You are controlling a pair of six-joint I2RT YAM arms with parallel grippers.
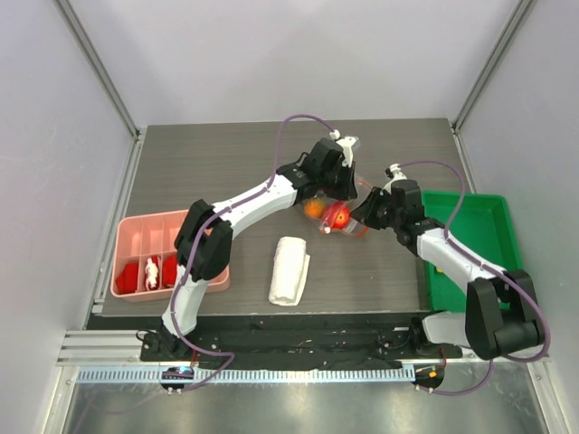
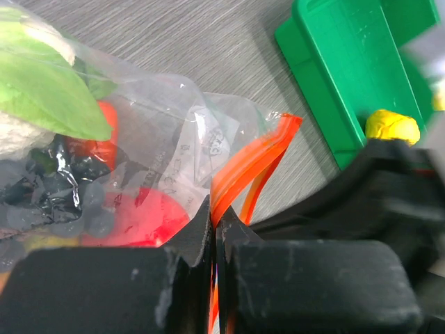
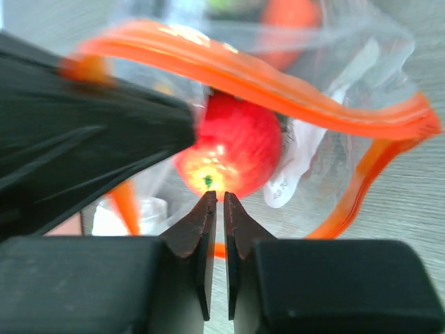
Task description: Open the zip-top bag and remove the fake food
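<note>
Slippage is what we'd worry about: only the left gripper (image 2: 214,223) pinches a lip of the zip-top bag (image 2: 174,118); uneven tugging could free it, spilling the fake food (image 3: 233,149).

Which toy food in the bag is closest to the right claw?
The shiny red round fruit, right in front of the right claw, which is empty at the zip-top bag's open mouth. The orange one sits deeper inside, farther away.
</note>
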